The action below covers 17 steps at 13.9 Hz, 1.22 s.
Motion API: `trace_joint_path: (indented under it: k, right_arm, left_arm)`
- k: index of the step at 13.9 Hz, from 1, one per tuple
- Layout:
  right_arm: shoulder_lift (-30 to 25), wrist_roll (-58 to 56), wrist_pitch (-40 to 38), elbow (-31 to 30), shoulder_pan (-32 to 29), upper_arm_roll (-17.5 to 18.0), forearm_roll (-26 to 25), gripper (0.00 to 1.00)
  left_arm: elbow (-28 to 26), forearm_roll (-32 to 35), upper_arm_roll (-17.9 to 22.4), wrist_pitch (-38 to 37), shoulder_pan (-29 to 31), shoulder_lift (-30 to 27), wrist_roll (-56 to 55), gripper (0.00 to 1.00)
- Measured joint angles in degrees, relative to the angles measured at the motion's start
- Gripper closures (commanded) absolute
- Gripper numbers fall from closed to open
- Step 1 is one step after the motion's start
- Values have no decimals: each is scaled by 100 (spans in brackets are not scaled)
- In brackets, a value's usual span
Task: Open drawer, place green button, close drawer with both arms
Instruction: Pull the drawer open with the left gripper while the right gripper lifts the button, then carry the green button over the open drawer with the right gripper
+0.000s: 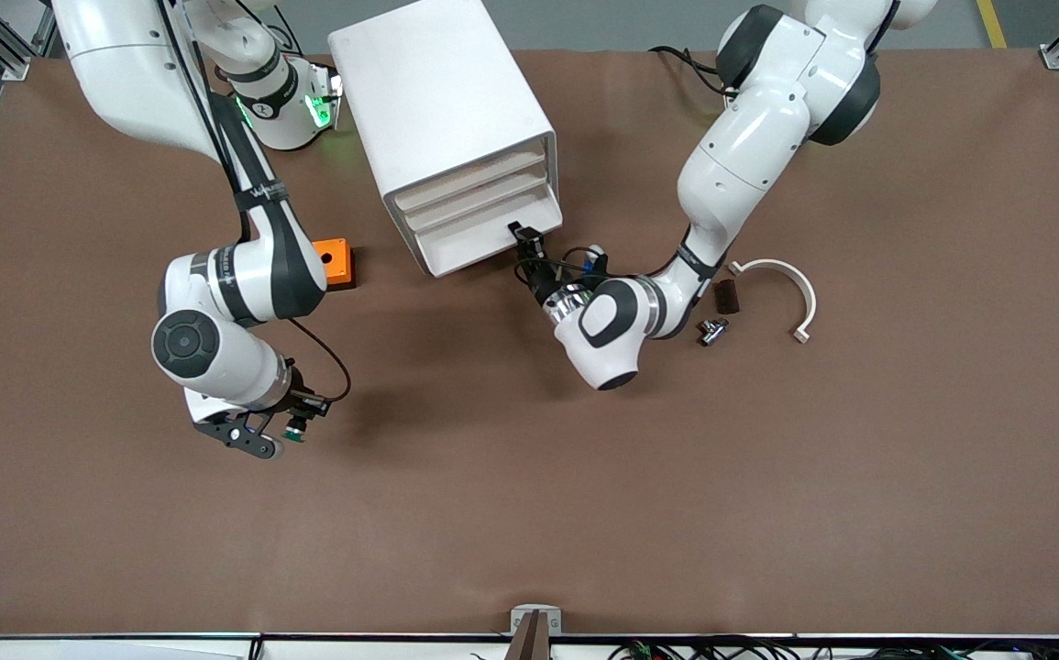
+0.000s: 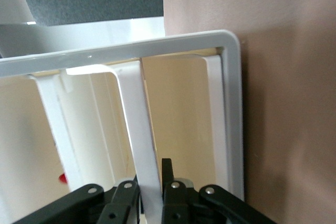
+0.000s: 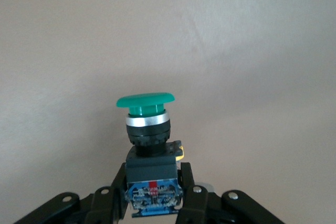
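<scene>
From the front view we see a white drawer cabinet [image 1: 456,128] standing on the brown table [image 1: 529,513], its three drawer fronts facing the camera at a slant. The left gripper [image 1: 525,240] is at the lowest drawer [image 1: 483,240], its fingers pinched on the drawer's front at the corner toward the left arm's end of the table; all three drawers look pushed in. The right gripper [image 1: 292,429] hangs over bare table toward the right arm's end, clamped on the button [image 1: 294,433], whose green cap shows just below the fingers. An orange cube [image 1: 335,262] sits on the table beside the cabinet, toward the right arm's end, partly covered by the right arm. Near the left arm's elbow lie a white curved bracket [image 1: 786,289], a small dark block [image 1: 725,296] and a small metal fitting [image 1: 711,330].

In the left wrist view we see the left gripper [image 2: 152,195] squeezed on a thin white lip [image 2: 137,129] of the drawer, one black finger on each side of it, with the cabinet's white frame [image 2: 231,103] around it and brown table alongside.

In the right wrist view we see the right gripper [image 3: 153,192] gripping the button [image 3: 149,145] by its dark boxy body, the round green cap pointing away from the fingers, plain brown table beneath.
</scene>
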Motion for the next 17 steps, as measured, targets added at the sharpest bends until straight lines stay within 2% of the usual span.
trace_joint_path:
  k: [4,6,8,9,10,11,12,14,15,17]
  right_arm:
    - [-509,1436,-404,-40,131,419,486,100]
    - [-669,2348,-411,-135,474,492,551,100]
    - [-744,3273,-405,-237,960,518,552,100]
    - [-772,3678,-363,-333,1218,521,551,100]
    - [-810,4038,-258,-469,1460,521,541,100]
    - [-867,4372,-107,-655,1677,520,526,100]
    - [-936,4729,94,-892,1887,518,513,100]
    - [-1025,5320,332,-1179,2204,517,406,100]
    - [-1036,5660,383,-1237,2361,517,287,100]
    - [-1036,6209,454,-1286,2654,518,140,100]
  left_arm:
    - [12,0,6,22,421,0,6,85]
    - [27,0,6,74,602,0,7,85]
    - [39,0,5,96,744,0,13,81]
    - [39,0,8,104,792,0,18,74]
    - [39,0,7,105,824,0,22,56]
    - [39,0,7,108,838,0,25,32]
    - [39,0,12,153,842,1,34,20]
    - [45,0,18,238,876,1,150,5]
    - [64,0,17,243,900,0,398,1]
    - [135,-3,9,245,960,-10,1169,1]
